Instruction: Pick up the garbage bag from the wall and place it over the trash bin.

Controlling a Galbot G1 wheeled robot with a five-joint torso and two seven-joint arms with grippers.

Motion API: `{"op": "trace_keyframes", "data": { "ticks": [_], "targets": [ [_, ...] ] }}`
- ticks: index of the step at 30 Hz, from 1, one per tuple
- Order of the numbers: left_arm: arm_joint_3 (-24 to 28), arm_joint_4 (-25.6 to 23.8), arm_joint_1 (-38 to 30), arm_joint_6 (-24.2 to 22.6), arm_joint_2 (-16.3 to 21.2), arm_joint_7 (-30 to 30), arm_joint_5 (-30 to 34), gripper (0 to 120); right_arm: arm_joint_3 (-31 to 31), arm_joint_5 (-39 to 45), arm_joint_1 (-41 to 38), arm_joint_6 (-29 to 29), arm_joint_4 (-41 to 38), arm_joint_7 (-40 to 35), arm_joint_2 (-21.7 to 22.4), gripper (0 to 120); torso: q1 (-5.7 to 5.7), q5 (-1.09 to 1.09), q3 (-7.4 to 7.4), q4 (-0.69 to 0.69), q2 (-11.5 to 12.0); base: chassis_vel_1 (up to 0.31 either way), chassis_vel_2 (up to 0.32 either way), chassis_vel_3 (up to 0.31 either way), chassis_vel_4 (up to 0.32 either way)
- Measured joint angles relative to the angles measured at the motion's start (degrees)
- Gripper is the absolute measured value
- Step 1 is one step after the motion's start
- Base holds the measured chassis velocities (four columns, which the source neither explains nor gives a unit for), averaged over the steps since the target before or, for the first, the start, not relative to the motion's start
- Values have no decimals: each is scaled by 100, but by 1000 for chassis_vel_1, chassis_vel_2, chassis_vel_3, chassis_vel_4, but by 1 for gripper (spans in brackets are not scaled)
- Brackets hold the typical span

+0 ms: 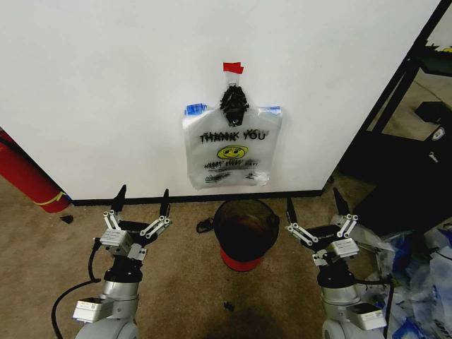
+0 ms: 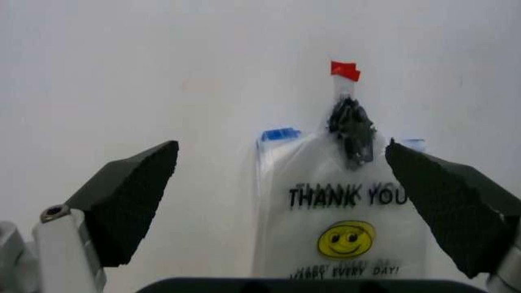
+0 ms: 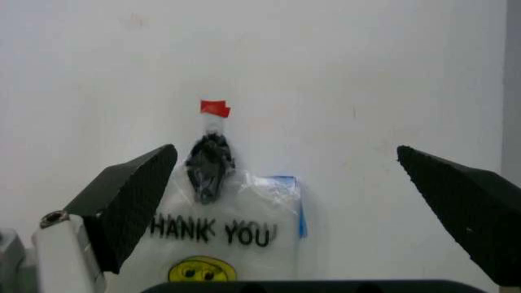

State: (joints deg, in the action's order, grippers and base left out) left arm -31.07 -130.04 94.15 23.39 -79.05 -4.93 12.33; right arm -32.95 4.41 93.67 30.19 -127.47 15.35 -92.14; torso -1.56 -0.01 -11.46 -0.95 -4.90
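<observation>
The garbage bag (image 1: 230,150) hangs flat on the white wall, a whitish plastic bag with black "THANK YOU" print and a yellow smiley; it also faces the wrist cameras (image 2: 342,220) (image 3: 224,238). The trash bin (image 1: 245,227), round and black with a red base, stands on the floor directly below it. My left gripper (image 1: 143,203) is open, low and to the left of the bin. Open as well, my right gripper (image 1: 316,201) sits low to the bin's right. Both hold nothing and are well short of the wall.
A black knotted clump (image 1: 234,100) under red tape (image 1: 233,68) holds the bag to the wall. A long red cylinder (image 1: 27,180) leans at the far left. A black metal frame (image 1: 395,92) and crumpled plastic (image 1: 417,275) crowd the right side.
</observation>
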Motion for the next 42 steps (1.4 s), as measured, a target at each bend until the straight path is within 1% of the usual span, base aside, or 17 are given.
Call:
{"op": "trace_keyframes", "data": {
  "ticks": [4, 8, 16, 22, 26, 27, 29, 30, 31, 32, 33, 34, 35, 36, 39, 40, 42],
  "targets": [
    [-51, -6, -24, -8, 103, 3, 160, 100, 96, 115, 146, -47, -33, -47, 0, 100, 0, 1, 0, 0, -1, 0, 0, 0, 0],
    [-47, 12, -24, 19, 105, 7, 193, 100, 126, 28, 176, 8, -28, -17, 0, 100, 0, 0, 0, 0, -1, 0, 0, 0, 0],
    [-42, 65, -7, 153, -3, 13, 223, 100, 94, 11, 128, 90, 30, 23, 0, 100, 0, 1, 0, 0, -1, 0, 0, 0, 0],
    [43, 91, 85, 257, -129, 13, 149, 100, 73, 71, -48, -49, 72, 17, 0, 100, 0, 0, 0, -1, -1, 0, 0, 0, 0],
    [92, 94, 97, 263, -190, 13, 79, 100, 120, 238, -267, -265, 153, -24, 0, 100, 0, 1, 0, 0, -1, 0, 0, 0, 0],
    [191, 99, 59, 244, -215, 10, -32, 100, 181, 662, -696, -640, 409, -45, 0, 100, -1, 0, 0, -1, -1, 0, 0, 0, 0],
    [270, 151, 7, 211, -158, -44, -116, 100, 290, 1293, -1193, -1002, 820, -23, 0, 100, -1, 2, -1, 1, -1, 0, 0, 0, 0],
    [311, 189, -29, 188, -114, -64, -135, 100, 340, 1579, -1351, -1120, 960, -37, 1, 100, -2, 1, -1, 2, -1, 0, 0, 0, 0],
    [311, 189, -29, 188, -114, -64, -135, 100, 340, 1579, -1351, -1120, 960, -37, 1, 100, -2, 1, -1, 2, -1, 0, 0, 0, 0],
    [353, 236, -64, 168, -63, -84, -154, 100, 402, 1887, -1506, -1246, 1100, -84, 1, 100, -1, 0, -1, -1, -1, 0, 0, 0, 0],
    [376, 300, -77, 155, -8, -109, -188, 100, 577, 2447, -1801, -1521, 1341, -260, 1, 100, -2, 0, -1, -3, -1, 0, 0, 0, 0],
    [364, 337, -74, 153, 18, -119, -204, 100, 725, 2764, -2019, -1702, 1542, -397, 1, 100, -1, 0, -1, -1, -1, 0, 0, 0, 0],
    [331, 368, -75, 151, 42, -122, -209, 100, 860, 2977, -2245, -1804, 1803, -432, 1, 100, -2, 0, -1, 0, -1, 0, 0, 0, 0],
    [331, 368, -75, 151, 42, -122, -209, 100, 860, 2977, -2245, -1804, 1803, -432, 1, 100, -2, 0, -1, 0, -1, 0, 0, 0, 0],
    [222, 428, -99, 123, 89, -112, -205, 100, 1130, 3367, -2765, -1869, 2458, -308, 2, 100, -2, 0, -2, 2, 0, 0, 0, 0, 0],
    [177, 450, -106, 107, 96, -97, -204, 100, 1315, 3738, -3108, -1896, 2833, -262, 1, 100, -2, -1, -2, 1, 0, 0, 0, 0, 0],
    [159, 462, -80, 106, 65, -82, -237, 100, 1455, 4161, -3629, -1913, 3418, -195, 1, 100, -2, 0, -1, 2, 0, 0, 0, 0, 0]
  ]
}}
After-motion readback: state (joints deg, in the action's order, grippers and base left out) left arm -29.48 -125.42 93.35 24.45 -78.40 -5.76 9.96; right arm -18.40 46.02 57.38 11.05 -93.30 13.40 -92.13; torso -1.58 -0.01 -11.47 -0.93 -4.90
